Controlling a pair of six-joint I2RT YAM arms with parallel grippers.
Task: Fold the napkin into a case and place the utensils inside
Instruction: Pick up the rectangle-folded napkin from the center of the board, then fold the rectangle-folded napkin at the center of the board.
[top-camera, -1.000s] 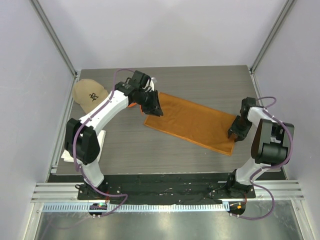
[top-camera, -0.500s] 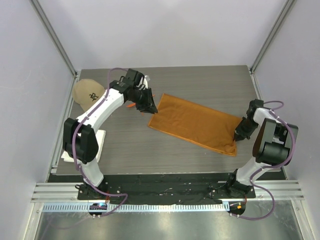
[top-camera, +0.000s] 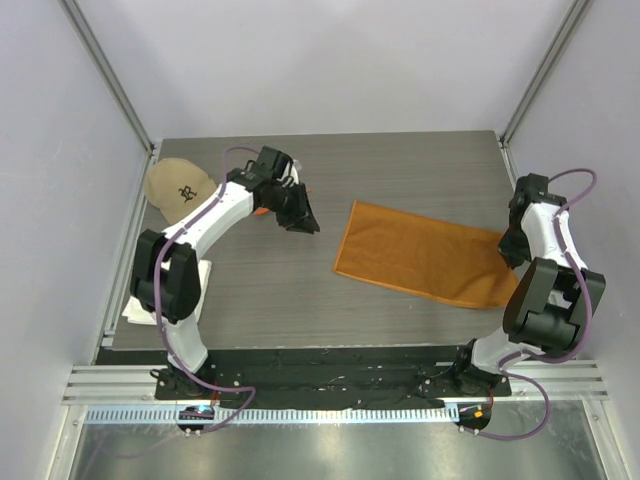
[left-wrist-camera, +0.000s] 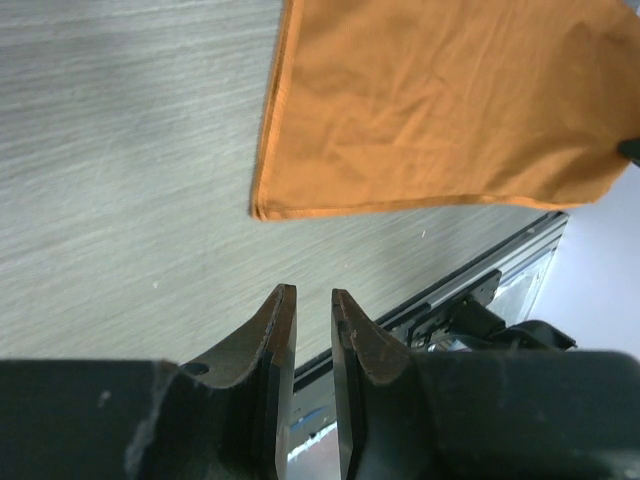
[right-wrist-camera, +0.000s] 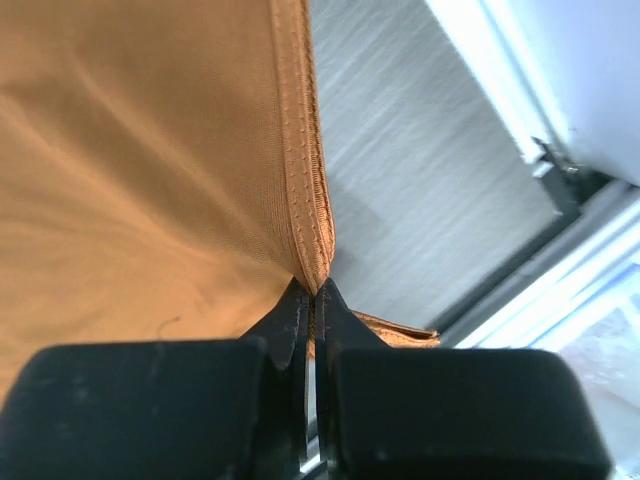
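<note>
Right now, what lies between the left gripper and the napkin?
Only bare table. The left gripper hangs clear of the napkin, with nothing on the stretch between them, as the left wrist and top views show.

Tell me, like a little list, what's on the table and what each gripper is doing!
Napkin: orange, folded into a flat rectangle, on the right side
Right gripper: shut on the napkin's hemmed edge
Left gripper: slightly open, empty, apart from the napkin, to its left
Cap: tan, far-left corner
Towel: white, partly under the left arm, near-left
</note>
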